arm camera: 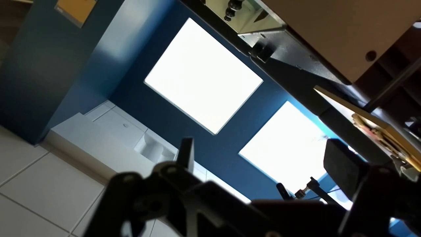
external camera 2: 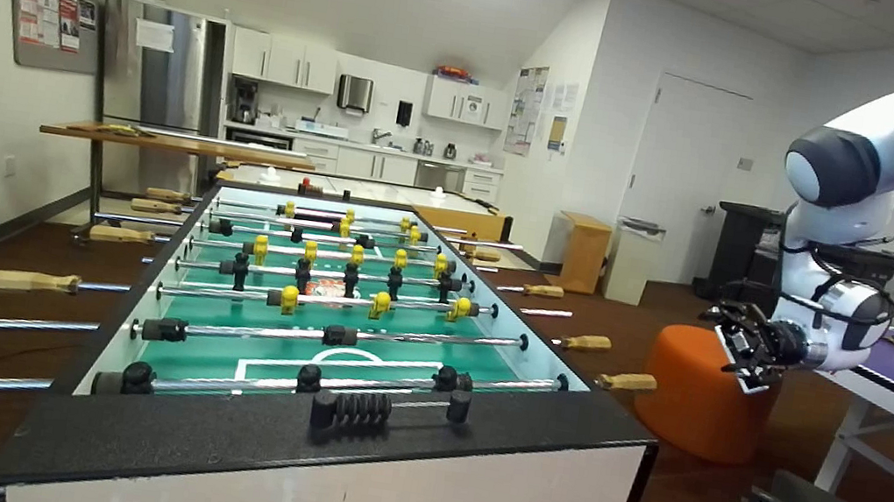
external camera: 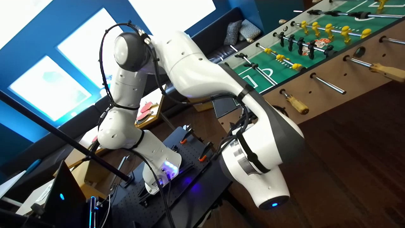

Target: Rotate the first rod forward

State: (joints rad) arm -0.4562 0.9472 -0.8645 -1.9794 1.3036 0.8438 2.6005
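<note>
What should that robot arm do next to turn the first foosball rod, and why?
Probably ease the pincer toward the wooden handle of the nearest rod: its jaws stand open with nothing between them, and an exterior view shows it apart from that handle.

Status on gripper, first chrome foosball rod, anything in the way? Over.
Black two-finger gripper open, nothing between fingers. First straight chrome rod: tan wooden handle untouched. Orange round stool behind gripper in an exterior view; clearance unclear.

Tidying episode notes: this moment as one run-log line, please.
jaws: open, empty | position: apart from foosball table | nearest wooden handle: ungripped
</note>
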